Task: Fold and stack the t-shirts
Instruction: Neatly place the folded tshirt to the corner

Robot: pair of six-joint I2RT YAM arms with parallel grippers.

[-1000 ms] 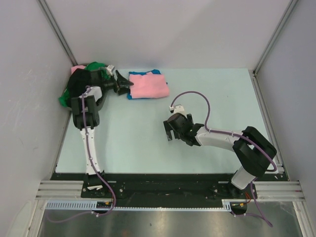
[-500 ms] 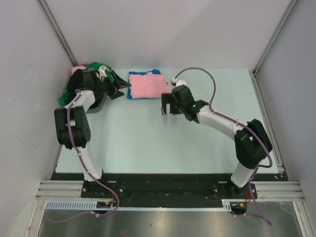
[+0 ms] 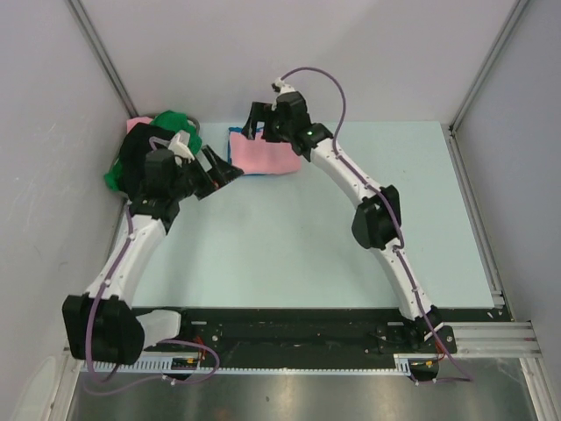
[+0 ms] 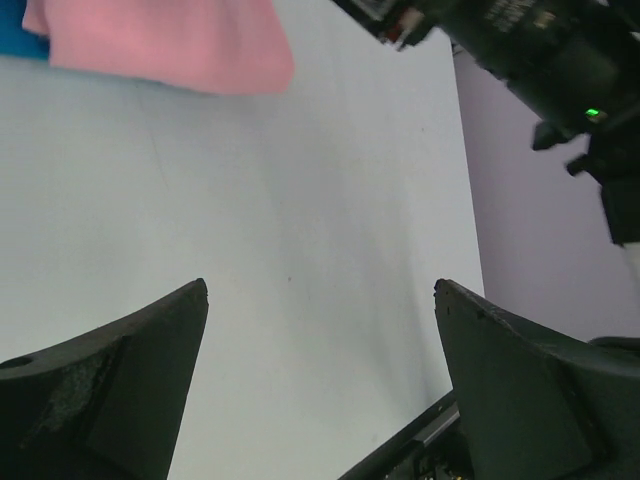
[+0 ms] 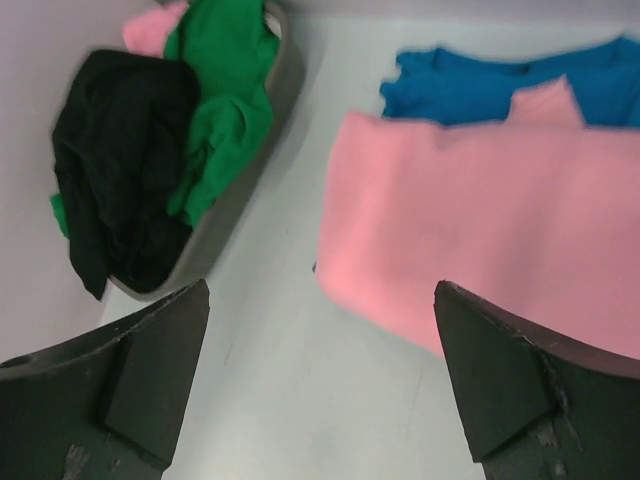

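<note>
Roughly halfway: pink t-shirt (image 5: 480, 210) is folded and stacked on blue t-shirt (image 5: 480, 85) at the far side of the table (image 3: 351, 246). Green t-shirt (image 5: 225, 70) and black t-shirt (image 5: 115, 150) are bunched in the basket (image 5: 255, 150), not yet folded. Left gripper (image 4: 320, 288) and right gripper (image 5: 320, 290) are spread wide, with nothing held.

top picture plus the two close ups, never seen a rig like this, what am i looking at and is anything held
Two robot arms are bolted at the near edge of a pale table. The top picture looks down from above and behind them; each close-up is from a wrist camera, the dark wedges being that arm's fingers. The left claw and right claw are open, holding nothing. At the far side a folded light pink cloth t-shirt lies on a bright blue cloth t-shirt. Beside them, a grey round basket holds a green cloth t-shirt and a black cloth t-shirt.
</note>
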